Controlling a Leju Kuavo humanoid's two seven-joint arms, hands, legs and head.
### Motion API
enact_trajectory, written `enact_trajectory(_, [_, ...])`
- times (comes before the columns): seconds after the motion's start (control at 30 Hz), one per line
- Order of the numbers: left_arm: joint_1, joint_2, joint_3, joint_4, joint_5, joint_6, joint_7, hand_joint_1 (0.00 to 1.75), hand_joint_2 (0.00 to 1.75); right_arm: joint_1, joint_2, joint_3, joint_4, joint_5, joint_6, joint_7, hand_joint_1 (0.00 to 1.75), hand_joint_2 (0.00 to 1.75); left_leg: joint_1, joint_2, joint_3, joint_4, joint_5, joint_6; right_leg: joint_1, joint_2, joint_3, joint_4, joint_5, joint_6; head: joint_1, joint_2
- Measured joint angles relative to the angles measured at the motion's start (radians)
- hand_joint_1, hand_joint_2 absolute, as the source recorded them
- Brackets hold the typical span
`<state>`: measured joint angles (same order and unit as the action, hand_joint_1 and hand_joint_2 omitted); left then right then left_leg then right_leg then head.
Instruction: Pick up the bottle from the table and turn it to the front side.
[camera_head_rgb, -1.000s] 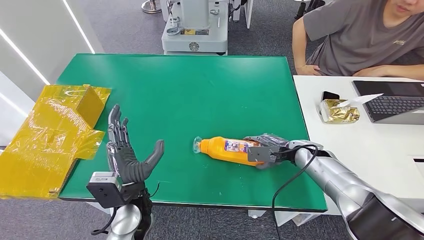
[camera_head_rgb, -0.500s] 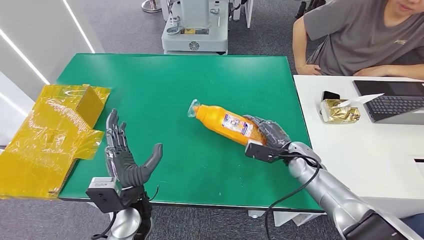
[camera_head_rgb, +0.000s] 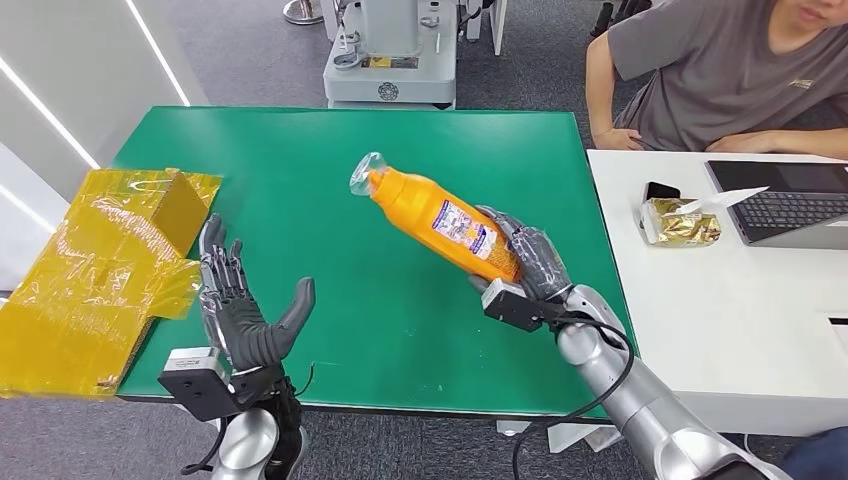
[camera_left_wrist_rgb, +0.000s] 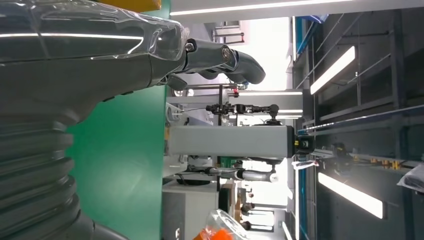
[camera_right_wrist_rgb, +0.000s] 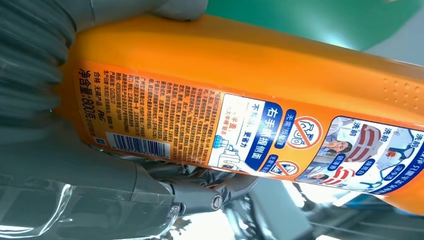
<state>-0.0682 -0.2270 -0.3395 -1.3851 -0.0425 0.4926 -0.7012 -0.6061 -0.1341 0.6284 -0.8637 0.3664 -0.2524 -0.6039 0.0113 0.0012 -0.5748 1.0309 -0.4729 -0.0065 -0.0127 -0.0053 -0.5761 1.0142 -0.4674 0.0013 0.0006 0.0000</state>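
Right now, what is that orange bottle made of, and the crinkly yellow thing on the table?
The orange bottle, held in the right hand, looks like smooth, slightly glossy plastic with a printed label; clear shiny film seems to wrap its cap. The yellow box looks like cardboard under glossy, wrinkled yellow film, judging by the creases and glare.

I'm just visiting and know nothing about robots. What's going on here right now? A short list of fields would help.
Bottle: orange bottle, lifted off the green table, tilted, cap end away from the robot
Right hand: right hand grips the bottle's lower end
Left hand: left hand open, fingers spread, holding nothing
Label facing wrist camera: barcode and small print
Nearby: yellow wrapped box; a person seated by a laptop
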Motion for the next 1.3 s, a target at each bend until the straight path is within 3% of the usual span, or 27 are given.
enact_trajectory(0.27, [-0.026,0.0,-0.001,0.014,0.042,-0.031,0.0,0.0,1.75,0.012,0.075,-0.009,-0.049,-0.026,-0.02,-0.084,1.75,1.75,0.0,0.0,0.0,0.0,0.001,-0.001,0.0,0.0,-0.001,0.001,0.0,0.0,0.0,0.0])
enact_trajectory(0.6, [-0.079,-0.006,-0.002,0.092,0.056,-0.056,0.007,0.0,1.75,-0.015,0.161,0.038,-0.062,-0.013,0.022,-0.091,1.75,1.75,0.0,0.0,0.0,0.0,0.001,-0.001,0.0,0.0,-0.001,0.001,0.0,0.0,0.0,0.0])
enact_trajectory(1.03, [-0.091,-0.007,-0.009,0.13,0.02,-0.116,0.054,0.0,1.75,-0.015,0.191,0.086,-0.035,-0.018,0.092,-0.089,1.75,1.75,0.0,0.0,-0.001,0.0,0.001,-0.001,0.0,0.0,-0.001,0.001,0.0,0.0,0.0,0.0])
enact_trajectory(1.3, [-0.09,-0.006,-0.009,0.143,0.026,-0.139,0.057,0.0,1.75,-0.014,0.199,0.111,0.011,-0.027,0.083,-0.089,1.75,1.75,0.0,0.0,-0.001,0.0,0.001,-0.001,0.0,0.0,-0.002,0.001,0.0,0.0,0.0,0.0])
